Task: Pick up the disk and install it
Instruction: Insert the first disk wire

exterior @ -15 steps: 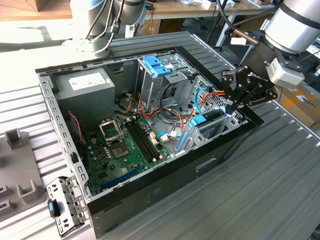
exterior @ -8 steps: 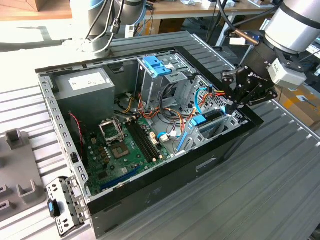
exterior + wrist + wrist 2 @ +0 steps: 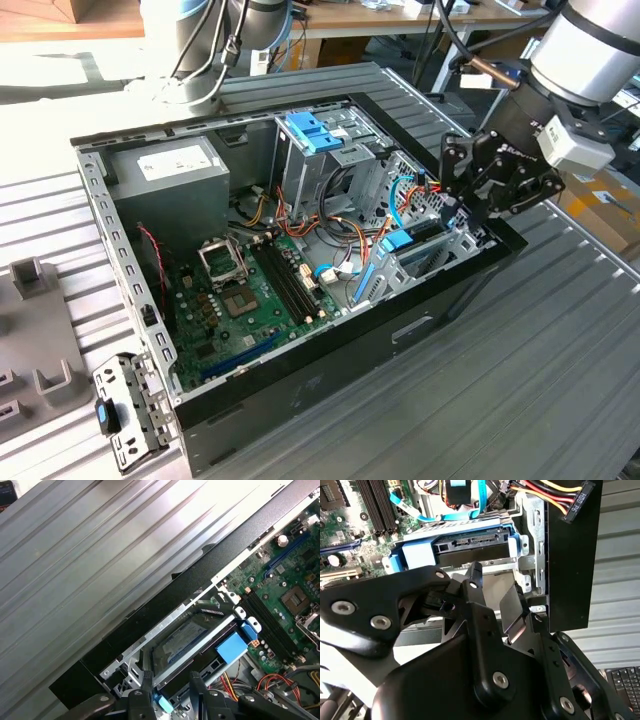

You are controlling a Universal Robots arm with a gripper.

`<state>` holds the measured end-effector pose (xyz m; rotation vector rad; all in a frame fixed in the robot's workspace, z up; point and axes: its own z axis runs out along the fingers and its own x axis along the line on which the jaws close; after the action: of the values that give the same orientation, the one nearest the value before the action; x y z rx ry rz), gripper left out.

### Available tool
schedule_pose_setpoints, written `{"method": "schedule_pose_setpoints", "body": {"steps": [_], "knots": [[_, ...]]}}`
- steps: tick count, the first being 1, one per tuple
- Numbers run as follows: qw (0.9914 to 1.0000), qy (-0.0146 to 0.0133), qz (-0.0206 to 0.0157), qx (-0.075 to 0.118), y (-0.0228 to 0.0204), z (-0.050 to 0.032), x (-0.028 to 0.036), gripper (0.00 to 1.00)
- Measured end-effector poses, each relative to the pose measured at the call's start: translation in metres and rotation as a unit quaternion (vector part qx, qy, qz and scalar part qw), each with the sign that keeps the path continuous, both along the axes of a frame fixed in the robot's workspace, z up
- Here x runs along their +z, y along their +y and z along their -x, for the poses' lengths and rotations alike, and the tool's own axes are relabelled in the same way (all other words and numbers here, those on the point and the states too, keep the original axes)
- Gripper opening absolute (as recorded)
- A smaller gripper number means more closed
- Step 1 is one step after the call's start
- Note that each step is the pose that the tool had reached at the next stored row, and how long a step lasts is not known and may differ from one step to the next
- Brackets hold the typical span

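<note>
End effector (image 3: 496, 586) part-open, empty, over the disk (image 3: 182, 639) at the case (image 3: 330, 355) corner; I'd push squarely along its rails (image 3: 232, 647).

The disk (image 3: 186, 639) stands upright inside a metal bay (image 3: 131, 652) at a corner of the open computer case (image 3: 330, 360), close to the case's black side wall. In the first wrist view its silver face, with a white-and-blue label, shows partly under a metal crossbar (image 3: 195, 650) of the bay. In the second wrist view its dark end with the connector strip (image 3: 470, 544) is bare, no cable plugged in. Blue plastic rails (image 3: 415, 555) sit along both of its edges, level with the bay's frame.
</note>
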<state>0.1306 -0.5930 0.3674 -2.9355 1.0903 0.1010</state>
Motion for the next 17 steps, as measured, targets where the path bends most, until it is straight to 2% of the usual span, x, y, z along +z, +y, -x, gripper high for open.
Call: {"method": "schedule_pose_setpoints", "body": {"steps": [1, 5, 7, 9, 11, 16, 17], "knots": [[1.00000, 0.0010, -0.0003, 0.000, 0.0000, -0.0019, 0.0004, 0.42], [0.99997, 0.0078, -0.0016, 0.000, 0.0000, -0.0186, 0.0005, 0.42], [0.99993, 0.0117, -0.0016, 0.000, 0.0004, -0.0294, 0.0005, 0.42], [0.99989, 0.0143, -0.0017, 0.002, 0.0017, -0.0379, 0.0004, 0.42], [0.99987, 0.0154, -0.0016, 0.005, 0.0058, -0.0413, 0.0005, 0.42], [0.99979, 0.0173, -0.0016, 0.010, 0.0115, -0.0467, 0.0004, 0.42], [0.99977, 0.0176, -0.0015, 0.012, 0.0141, -0.0479, 0.0005, 0.42]]}}
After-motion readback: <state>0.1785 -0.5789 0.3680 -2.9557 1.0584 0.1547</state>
